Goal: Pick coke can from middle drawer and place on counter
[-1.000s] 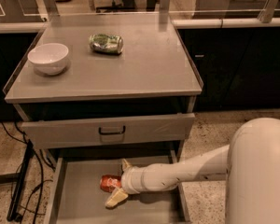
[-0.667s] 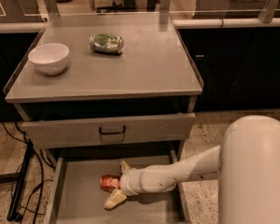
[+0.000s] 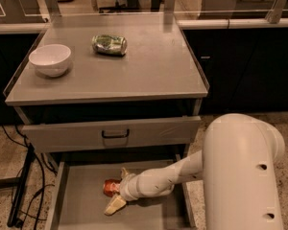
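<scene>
Camera view, single frame.

Gripper [image 3: 115, 191]: down inside the middle drawer [image 3: 81, 195], left of centre, on the end of the white arm [image 3: 158, 178], which reaches in from the right. Jaws released. The two fingers are spread, one finger [image 3: 124, 172] toward the back of the drawer and the other [image 3: 114, 206] toward the front.

Coke can [image 3: 110, 187]: on the drawer floor, between the two spread fingers, at the gripper's left end. A strip of drawer floor shows between the can and the front finger. Cannot tell whether the back finger touches it. Only the can's red side and a little pale lettering are visible, and the wrist covers its right part.

The middle drawer is pulled out, below a closed drawer front [image 3: 77, 135] with a black handle [image 3: 115, 134].

Counter [image 3: 149, 66]: top of the cabinet, well above the can.

Counts:
- coke can: 1, in the drawer
- green can [image 3: 109, 44]: 1, lying on its side at the back of the counter
- white bowl [image 3: 50, 59]: 1, upright, on the counter's left side, apart from the green can
- drawers seen: 2, one open and one closed
- gripper: 1; arm: 1
</scene>
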Robot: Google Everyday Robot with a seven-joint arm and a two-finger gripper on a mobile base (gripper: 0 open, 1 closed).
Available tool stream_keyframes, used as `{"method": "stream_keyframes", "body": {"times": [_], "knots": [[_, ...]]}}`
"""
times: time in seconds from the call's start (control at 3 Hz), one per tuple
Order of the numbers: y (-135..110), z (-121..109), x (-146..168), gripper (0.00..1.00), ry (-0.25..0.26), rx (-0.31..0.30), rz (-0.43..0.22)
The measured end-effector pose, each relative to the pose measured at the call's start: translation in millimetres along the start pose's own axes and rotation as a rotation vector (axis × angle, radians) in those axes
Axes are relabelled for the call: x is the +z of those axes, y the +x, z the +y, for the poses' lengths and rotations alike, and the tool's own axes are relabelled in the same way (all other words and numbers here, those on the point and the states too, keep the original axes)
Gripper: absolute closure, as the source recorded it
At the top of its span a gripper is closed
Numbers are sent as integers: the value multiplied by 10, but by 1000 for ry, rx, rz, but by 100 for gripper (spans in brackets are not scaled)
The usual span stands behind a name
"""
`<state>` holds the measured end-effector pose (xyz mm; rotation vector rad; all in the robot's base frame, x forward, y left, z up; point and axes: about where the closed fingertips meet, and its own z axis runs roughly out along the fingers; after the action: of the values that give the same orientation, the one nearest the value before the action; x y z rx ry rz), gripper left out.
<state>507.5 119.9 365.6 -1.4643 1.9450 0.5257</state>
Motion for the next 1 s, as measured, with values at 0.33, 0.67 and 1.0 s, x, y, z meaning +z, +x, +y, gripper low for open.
{"method": "stream_keyframes", "body": {"times": [0.33, 0.67, 1.0], "knots": [[7, 1, 41, 13, -3, 1, 3], [7, 1, 41, 36, -3, 1, 3], [7, 1, 40, 60, -4, 1, 3]]}}
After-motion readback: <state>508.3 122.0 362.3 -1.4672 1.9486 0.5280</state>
